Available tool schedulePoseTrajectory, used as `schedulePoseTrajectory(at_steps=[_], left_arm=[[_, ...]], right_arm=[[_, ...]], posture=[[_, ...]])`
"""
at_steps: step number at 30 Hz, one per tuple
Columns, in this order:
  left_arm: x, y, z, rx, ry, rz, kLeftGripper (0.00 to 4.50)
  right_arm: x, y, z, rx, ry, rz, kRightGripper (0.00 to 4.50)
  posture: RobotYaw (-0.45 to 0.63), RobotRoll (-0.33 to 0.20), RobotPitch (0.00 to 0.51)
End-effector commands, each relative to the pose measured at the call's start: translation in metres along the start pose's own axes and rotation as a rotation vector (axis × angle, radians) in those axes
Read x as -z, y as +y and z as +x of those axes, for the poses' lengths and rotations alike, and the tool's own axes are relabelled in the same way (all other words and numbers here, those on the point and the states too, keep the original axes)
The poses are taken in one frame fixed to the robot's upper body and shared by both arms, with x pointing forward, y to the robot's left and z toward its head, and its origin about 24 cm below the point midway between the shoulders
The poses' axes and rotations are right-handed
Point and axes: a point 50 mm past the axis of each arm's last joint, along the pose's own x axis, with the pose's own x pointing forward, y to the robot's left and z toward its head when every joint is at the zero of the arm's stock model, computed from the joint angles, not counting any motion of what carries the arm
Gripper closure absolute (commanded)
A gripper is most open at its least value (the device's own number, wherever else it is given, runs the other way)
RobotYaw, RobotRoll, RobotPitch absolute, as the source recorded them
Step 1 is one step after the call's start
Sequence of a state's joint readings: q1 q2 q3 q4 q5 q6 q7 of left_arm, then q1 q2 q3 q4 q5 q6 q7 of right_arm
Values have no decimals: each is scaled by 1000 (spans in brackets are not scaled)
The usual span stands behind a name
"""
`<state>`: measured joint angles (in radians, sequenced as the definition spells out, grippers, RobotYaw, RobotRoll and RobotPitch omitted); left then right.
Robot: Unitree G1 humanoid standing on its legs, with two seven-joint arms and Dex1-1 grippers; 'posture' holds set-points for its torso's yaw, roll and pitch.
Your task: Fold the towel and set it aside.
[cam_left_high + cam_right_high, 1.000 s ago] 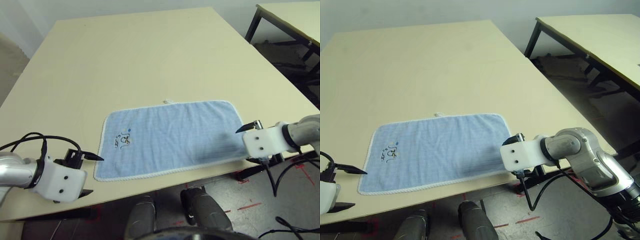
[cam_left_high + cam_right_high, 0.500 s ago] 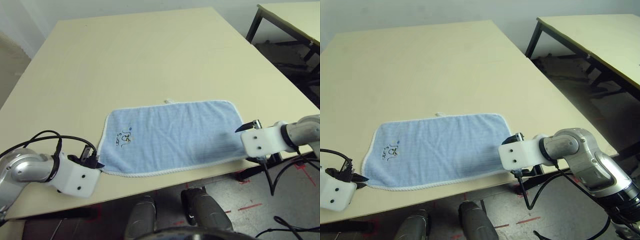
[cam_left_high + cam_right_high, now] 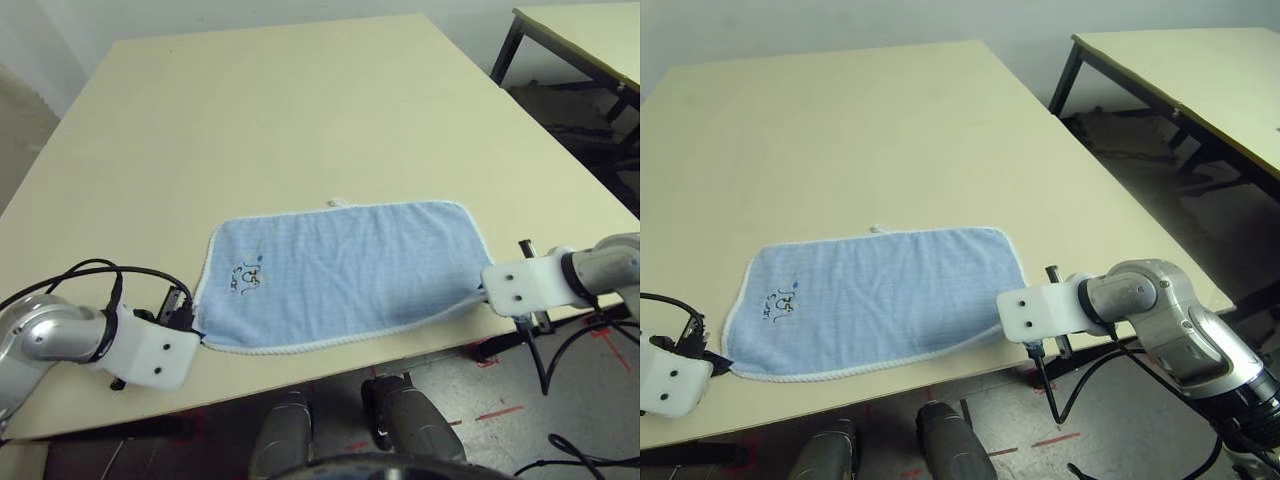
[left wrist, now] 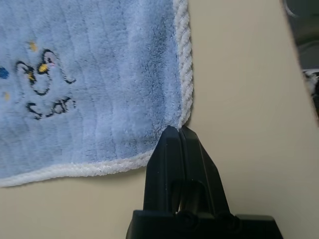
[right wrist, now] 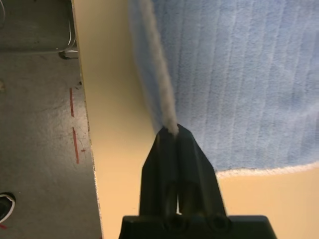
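The light-blue towel (image 3: 340, 272) with white stitched edging lies spread out near the table's front edge, its penguin logo (image 3: 248, 277) toward the left end. My left gripper (image 4: 178, 132) is shut on the towel's near left corner. At the near right corner my right gripper (image 5: 170, 131) is shut on the white edging, which is lifted slightly off the table. In the head views the left gripper (image 3: 194, 331) and right gripper (image 3: 484, 292) sit at those two corners.
The tan table (image 3: 280, 130) stretches away bare behind the towel. Its front edge (image 3: 330, 375) runs just under both grippers, with floor below. A second table (image 3: 1200, 70) on dark legs stands at the far right.
Both grippers went from open to shut on the towel's near corners, the left one first after moving in from the left. The towel's near edge has pulled in and lifted slightly.
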<state>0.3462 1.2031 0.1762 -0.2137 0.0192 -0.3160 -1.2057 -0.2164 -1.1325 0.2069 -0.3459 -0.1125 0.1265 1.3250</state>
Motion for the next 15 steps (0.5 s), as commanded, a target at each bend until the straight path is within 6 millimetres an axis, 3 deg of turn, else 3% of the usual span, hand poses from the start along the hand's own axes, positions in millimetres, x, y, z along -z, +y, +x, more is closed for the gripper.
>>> schedulePoseTrajectory(at_steps=[1, 9, 15], left_arm=[[-5, 1, -5, 27, -63, -90, 4500], [-12, 12, -20, 75, -225, -355, 4500], [-9, 15, -29, 102, -232, -412, 4500]], right_arm=[[-5, -1, -2, -22, -28, 4, 4485], [-5, -6, -3, -27, -61, 66, 4485], [-5, -11, -8, -33, -73, 112, 4485]], posture=[[-100, 0, 99], [-102, 0, 95], [-108, 0, 94]])
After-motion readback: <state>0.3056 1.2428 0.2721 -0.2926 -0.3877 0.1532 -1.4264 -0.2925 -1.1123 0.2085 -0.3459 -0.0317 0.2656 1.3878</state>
